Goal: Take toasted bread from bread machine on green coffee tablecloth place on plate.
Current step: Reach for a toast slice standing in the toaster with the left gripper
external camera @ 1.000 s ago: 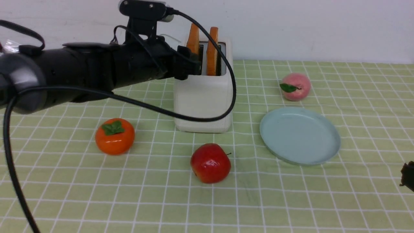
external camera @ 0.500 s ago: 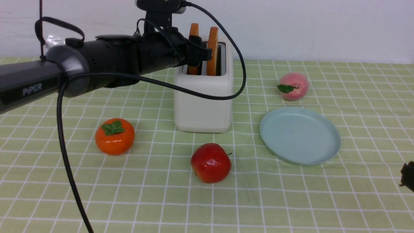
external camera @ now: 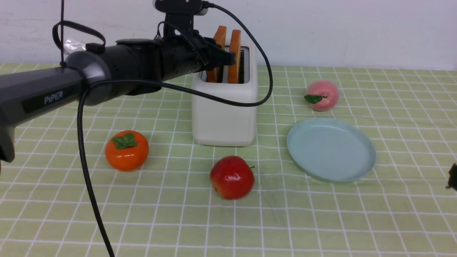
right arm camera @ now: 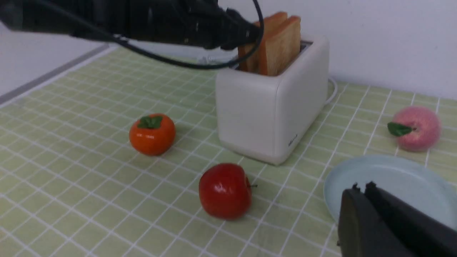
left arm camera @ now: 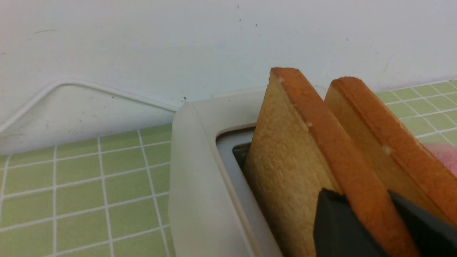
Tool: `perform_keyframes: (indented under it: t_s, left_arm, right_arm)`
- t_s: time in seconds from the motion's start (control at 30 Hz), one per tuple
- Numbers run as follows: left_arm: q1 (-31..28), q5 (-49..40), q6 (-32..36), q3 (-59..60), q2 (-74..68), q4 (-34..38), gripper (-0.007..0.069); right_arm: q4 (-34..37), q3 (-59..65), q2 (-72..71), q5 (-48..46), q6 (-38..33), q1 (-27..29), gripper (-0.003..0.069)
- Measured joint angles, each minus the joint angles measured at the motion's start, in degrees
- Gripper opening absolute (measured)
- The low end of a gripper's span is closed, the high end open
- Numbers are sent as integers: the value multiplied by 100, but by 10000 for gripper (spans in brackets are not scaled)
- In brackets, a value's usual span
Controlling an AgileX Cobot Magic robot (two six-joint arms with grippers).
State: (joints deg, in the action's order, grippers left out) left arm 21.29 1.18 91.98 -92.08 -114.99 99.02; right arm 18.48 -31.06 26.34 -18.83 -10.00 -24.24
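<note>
1. We see a boxy cream-white two-slot bread machine point(external camera: 224, 114) standing on the light green tablecloth point(external camera: 321, 221) with its thin white grid, close to the white back wall point(external camera: 357, 32).
2. Two thick tan pieces of toasted bread with orange-brown crusts stand on edge in its slots. The left slice point(external camera: 221, 35) leans toward the right slice point(external camera: 234, 60), which stands upright.
3. Our left gripper point(external camera: 223, 59) extends in from the left at slot height. Its black fingers point(left arm camera: 335, 225) are clamped on the left slice, one on each face, across the crust.
4. The round, shallow, pale blue-green plate point(external camera: 332, 150) lies on the cloth to the right of the bread machine, apart from it.
5. Our right gripper point(right arm camera: 362, 189) hovers high above the table, away from the plate, its two fingers pressed together.
6. A glossy orange persimmon point(external camera: 126, 150) sits left of the bread machine, a shiny red apple point(external camera: 232, 177) in front of it, and a pink peach point(external camera: 322, 95) behind the plate.
</note>
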Motion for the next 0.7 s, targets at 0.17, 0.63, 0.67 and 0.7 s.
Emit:
perform_keyframes:
  t_s: [0.17,0.63,0.67,0.7]
  left_arm:
    - [0,0,0,0,0,15,106]
    - [0,-31,0,0,125,15,106]
    - [0,-45,0,0,182,15,106]
    - [0,-52,0,0,223,15,106]
  right_arm:
    - [0,0,0,504,0,0,21]
    - [0,0,0,843,0,0,33]
    - [0,0,0,843,0,0,34]
    - [0,0,0,845,0,0,35]
